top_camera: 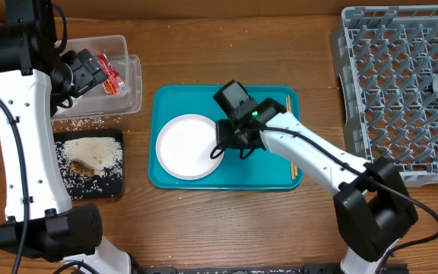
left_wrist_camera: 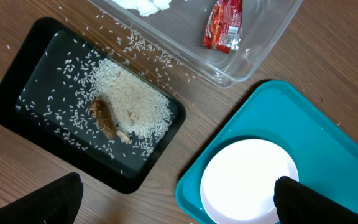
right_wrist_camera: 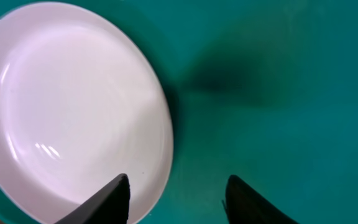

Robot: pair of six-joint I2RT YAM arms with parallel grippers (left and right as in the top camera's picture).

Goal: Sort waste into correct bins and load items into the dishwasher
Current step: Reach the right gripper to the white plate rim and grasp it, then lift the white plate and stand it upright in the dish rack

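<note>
Reaching over the teal tray [top_camera: 272, 171], the right gripper [right_wrist_camera: 176, 193] is closing, half open, astride the white plate [right_wrist_camera: 73, 106] rim; the left gripper [left_wrist_camera: 176, 198] hangs spread above the clear tub [top_camera: 131, 84].

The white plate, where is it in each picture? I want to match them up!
Overhead: the white plate is left of centre, on the teal tray.
Left wrist: the white plate is at the bottom right.
Right wrist: the white plate fills the left half.
Shared landmark: the teal tray under the plate shows in every view.
</note>
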